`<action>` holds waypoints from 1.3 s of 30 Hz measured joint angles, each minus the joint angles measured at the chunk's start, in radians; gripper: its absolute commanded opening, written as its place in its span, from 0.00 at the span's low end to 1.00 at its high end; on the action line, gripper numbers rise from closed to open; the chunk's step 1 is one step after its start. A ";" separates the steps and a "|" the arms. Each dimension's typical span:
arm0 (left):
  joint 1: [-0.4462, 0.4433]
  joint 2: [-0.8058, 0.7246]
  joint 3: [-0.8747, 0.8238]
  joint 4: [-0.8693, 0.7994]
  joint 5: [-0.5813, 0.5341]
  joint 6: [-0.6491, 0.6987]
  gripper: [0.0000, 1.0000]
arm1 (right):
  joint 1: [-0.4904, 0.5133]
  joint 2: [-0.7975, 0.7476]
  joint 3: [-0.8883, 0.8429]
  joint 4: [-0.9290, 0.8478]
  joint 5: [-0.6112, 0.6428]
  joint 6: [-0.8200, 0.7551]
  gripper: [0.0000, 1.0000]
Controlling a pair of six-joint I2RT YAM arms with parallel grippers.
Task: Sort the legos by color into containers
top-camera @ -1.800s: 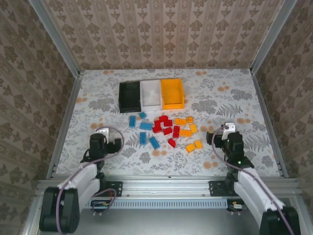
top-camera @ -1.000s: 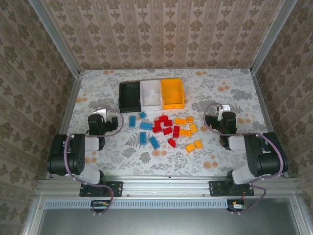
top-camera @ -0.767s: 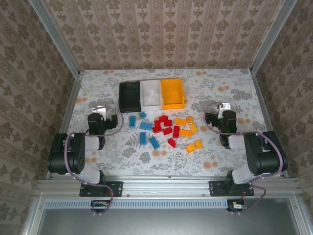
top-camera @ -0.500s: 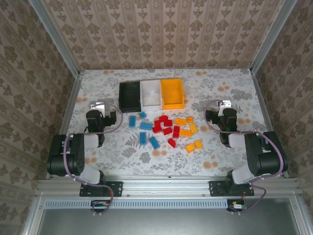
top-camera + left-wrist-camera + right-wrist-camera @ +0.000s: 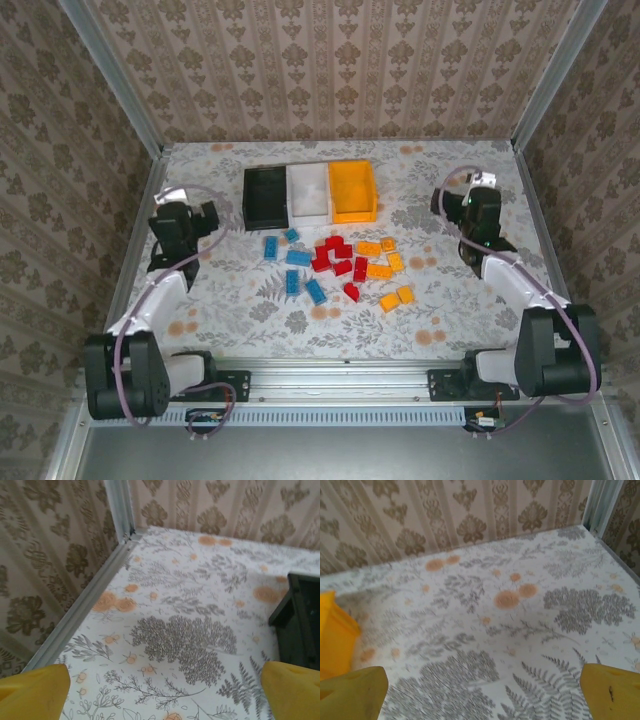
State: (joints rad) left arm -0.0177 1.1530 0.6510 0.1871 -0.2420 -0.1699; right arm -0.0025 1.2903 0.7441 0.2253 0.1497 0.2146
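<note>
Since the earlier frame both arms have moved toward the far edge of the table (image 5: 450,310). The left pincer (image 5: 162,692) and right pincer (image 5: 482,692) hover empty, jaws spread wide. The black bin (image 5: 265,197), white bin (image 5: 308,190) and orange-yellow bin (image 5: 353,190) stand in a row, with the unsorted blue legos (image 5: 298,258), red legos (image 5: 335,255) and orange legos (image 5: 385,262) just before them. Risk: the bricks lie crowded, so wide jaws may nudge neighbours or pinch two.

walls (image 5: 330,60): wearing beige damask wallpaper | tabletop (image 5: 450,320): showing grey-and-orange floral print | aluminium rails (image 5: 111,75): framing corners | light: falling evenly
</note>
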 measured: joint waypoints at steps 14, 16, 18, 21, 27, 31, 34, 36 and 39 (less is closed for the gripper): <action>-0.105 -0.235 0.162 -0.484 0.293 -0.252 1.00 | 0.140 -0.009 0.359 -0.788 -0.253 0.143 1.00; -0.162 -0.234 0.162 -0.545 0.338 -0.258 1.00 | 0.206 -0.009 0.349 -0.869 -0.255 0.155 1.00; -0.211 -0.234 0.162 -0.588 0.378 -0.264 1.00 | 0.279 -0.009 0.333 -0.937 -0.251 0.161 0.98; -0.268 -0.235 0.161 -0.638 0.426 -0.269 1.00 | 0.376 -0.009 0.306 -1.015 -0.233 0.178 0.93; -0.310 -0.286 0.135 -0.682 0.469 -0.288 1.00 | 0.563 0.000 0.234 -1.077 -0.215 0.239 0.78; -0.310 -0.314 0.105 -0.689 0.480 -0.309 1.00 | 0.661 0.048 0.208 -1.090 -0.197 0.269 0.71; -0.310 -0.317 0.085 -0.689 0.487 -0.325 1.00 | 0.691 0.085 0.183 -1.089 -0.185 0.284 0.68; -0.310 -0.317 0.072 -0.689 0.491 -0.333 1.00 | 0.701 0.101 0.176 -1.090 -0.175 0.287 0.67; -0.310 -0.317 0.056 -0.689 0.495 -0.347 1.00 | 0.708 0.138 0.176 -1.078 -0.161 0.287 0.65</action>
State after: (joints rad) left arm -0.3279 0.8356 0.7067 -0.5018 0.2527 -0.5171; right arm 0.7055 1.4288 0.9203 -0.8528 -0.0109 0.5014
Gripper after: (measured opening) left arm 0.998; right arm 0.662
